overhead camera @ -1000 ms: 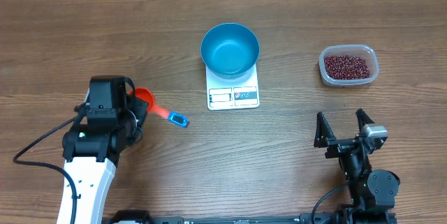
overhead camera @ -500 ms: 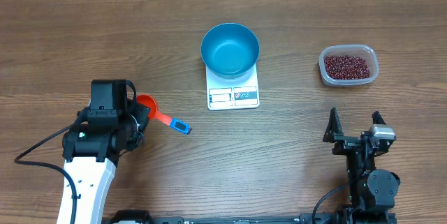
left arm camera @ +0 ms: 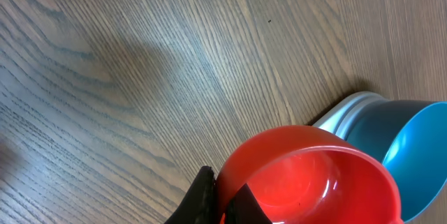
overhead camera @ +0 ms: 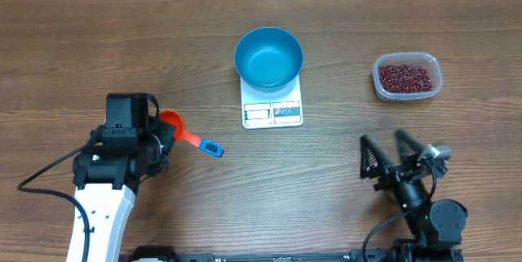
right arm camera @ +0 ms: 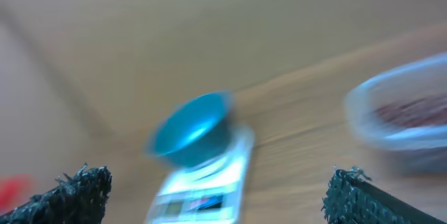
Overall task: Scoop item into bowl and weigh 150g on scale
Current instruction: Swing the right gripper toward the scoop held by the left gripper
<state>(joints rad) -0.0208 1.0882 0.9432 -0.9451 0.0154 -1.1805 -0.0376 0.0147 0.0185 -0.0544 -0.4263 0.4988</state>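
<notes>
Overhead, the task's item, a loose heap of small oval dark red-brown beans (overhead camera: 404,75), lies inside a clear plastic tub (overhead camera: 408,96) with rounded corners at the right rear of the wooden table (overhead camera: 98,33). The grains are tiny, glossy and unevenly coloured, covering the tub floor. The bright blue round bowl (overhead camera: 269,59) stands upright and empty on the flat white square scale (overhead camera: 272,113) at centre. The bowl overhangs the platform's rear edge, and the scale's display strip and buttons show on the side nearer the arms. Tub and scale are well apart. At left, the left gripper (left arm camera: 223,203) holds an orange-red plastic scoop (overhead camera: 170,119) in the air, the rim of its cup pinched between the dark fingers. The scoop's cup is empty, and its handle, ending in a blue tip, points toward the table's middle. In the left wrist view the cup fills the lower frame, with the bowl and a corner of the scale beyond it. At lower right, the right gripper (overhead camera: 382,137) stands with its fingers spread wide, holding nothing, well short of the tub. The right wrist view is blurred. It shows the bowl on the scale between the two fingertips and the tub at the right edge.
</notes>
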